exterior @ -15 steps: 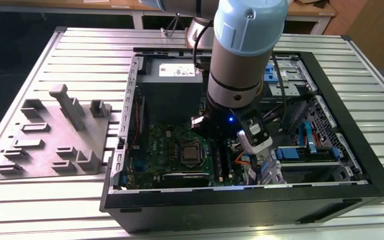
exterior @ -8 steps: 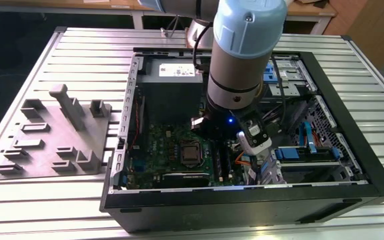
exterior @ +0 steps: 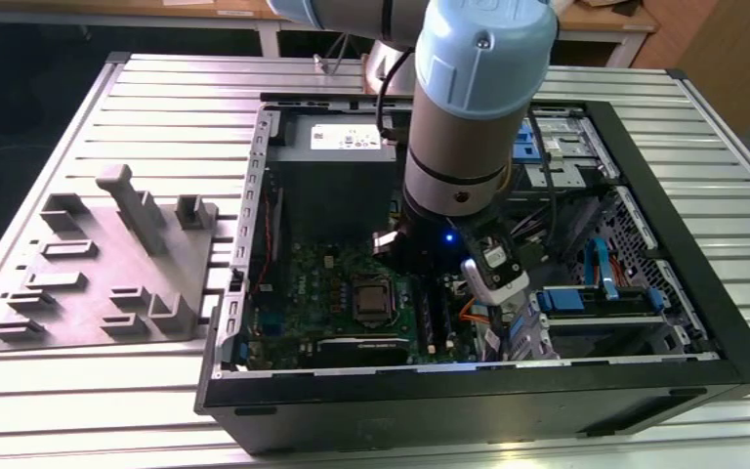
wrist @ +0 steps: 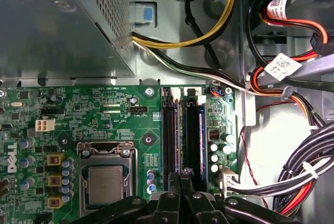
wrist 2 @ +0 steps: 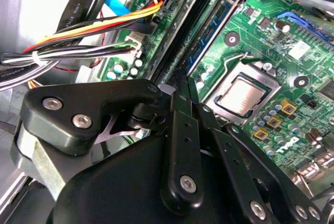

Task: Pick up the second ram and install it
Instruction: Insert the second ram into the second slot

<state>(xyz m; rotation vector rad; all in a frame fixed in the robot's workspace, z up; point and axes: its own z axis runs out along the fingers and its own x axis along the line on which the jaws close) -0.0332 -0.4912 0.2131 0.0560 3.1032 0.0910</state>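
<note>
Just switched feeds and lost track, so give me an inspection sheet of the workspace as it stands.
Surface: slatted metal table carrying an open computer case.
Job's things: a blue-edged stick stands in a memory slot on the motherboard, to one side of the CPU; whether it is the second ram cannot be told.
Clutter: grey fixture tray on the table at the exterior view's left, beside the case.
Grippers: gripper low over the memory slots; grip cannot be told.
Cables: bundled wires beside the board.
Surroundings: wooden furniture behind the table.
</note>
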